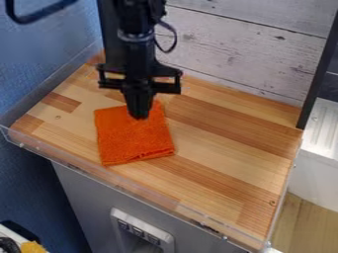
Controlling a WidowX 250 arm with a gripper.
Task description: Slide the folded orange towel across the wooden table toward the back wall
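The black gripper hangs straight down from the top edge, left of centre, with its tip at the upper part of an orange cloth. The cloth is folded and lies roughly square on the wooden top, left of the middle. Part of its upper edge is hidden behind the gripper. Whether the tip presses on or grips the fabric, I cannot tell.
The wooden countertop has a clear raised rim along its left and front edges. Behind it stands a whitewashed plank wall, with a dark post at the right. A blue wall is at the left.
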